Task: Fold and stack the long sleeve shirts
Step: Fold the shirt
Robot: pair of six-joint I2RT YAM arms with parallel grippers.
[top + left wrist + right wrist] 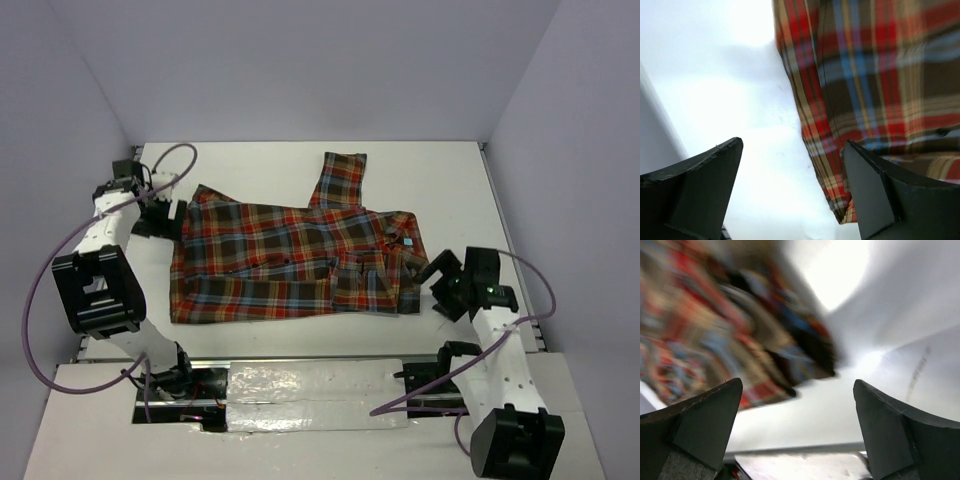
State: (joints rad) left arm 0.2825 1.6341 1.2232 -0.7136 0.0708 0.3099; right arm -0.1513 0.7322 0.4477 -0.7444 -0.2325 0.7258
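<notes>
Shirt (290,265) lies flat mid-table, 1 sleeve (340,175) jutting to the far side; judged between folds, with left gripper (163,217) just beside the hem and right gripper (438,287) just off the collar end, both spread wide and empty, so next needs 2 fresh edge pinches.

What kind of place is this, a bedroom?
Not a bedroom; it looks like a robot lab test booth. A white table sits between plain walls, two cabled robot arms are bolted at its edge, and one plaid shirt lies spread out.
</notes>
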